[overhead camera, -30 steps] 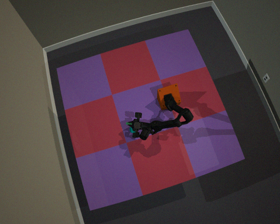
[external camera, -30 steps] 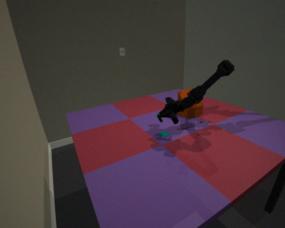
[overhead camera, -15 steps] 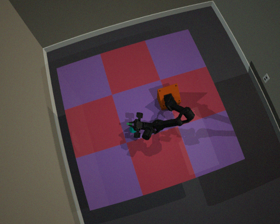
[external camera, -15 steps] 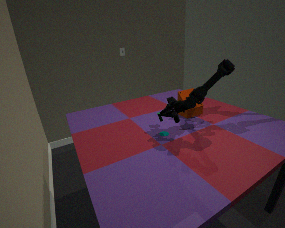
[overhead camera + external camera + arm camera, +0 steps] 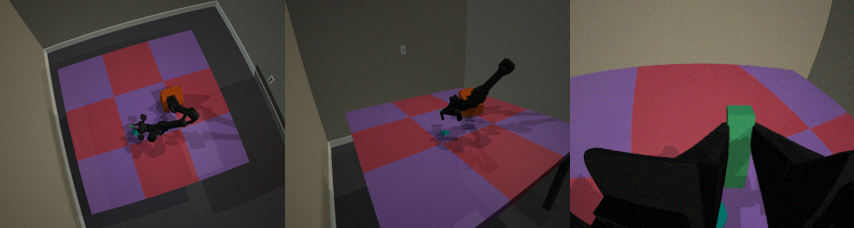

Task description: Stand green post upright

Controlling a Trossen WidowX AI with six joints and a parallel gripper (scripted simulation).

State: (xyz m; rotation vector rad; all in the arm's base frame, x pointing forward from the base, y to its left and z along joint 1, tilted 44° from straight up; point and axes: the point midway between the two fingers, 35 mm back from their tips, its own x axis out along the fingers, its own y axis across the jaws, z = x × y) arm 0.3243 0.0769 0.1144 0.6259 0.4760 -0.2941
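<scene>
The green post (image 5: 131,126) (image 5: 441,111) (image 5: 740,150) is held between the fingertips of my gripper (image 5: 133,126) (image 5: 442,112) (image 5: 739,129), which is shut on it. The post is in the air above the table. In the exterior view its top is green, and the dark, shaded part below looks close to upright with a slight tilt. The cyan circle (image 5: 135,132) (image 5: 445,133) lies flat on the table below the gripper, partly in shadow. In the wrist view only a sliver of the circle (image 5: 722,216) shows beside the left finger. The post's faces between the fingers are visible.
The arm reaches from the orange base block (image 5: 172,90) (image 5: 475,110) over the red and purple checkered table (image 5: 94,129) (image 5: 389,149). Arm shadows fall around the circle. Walls stand beyond the table.
</scene>
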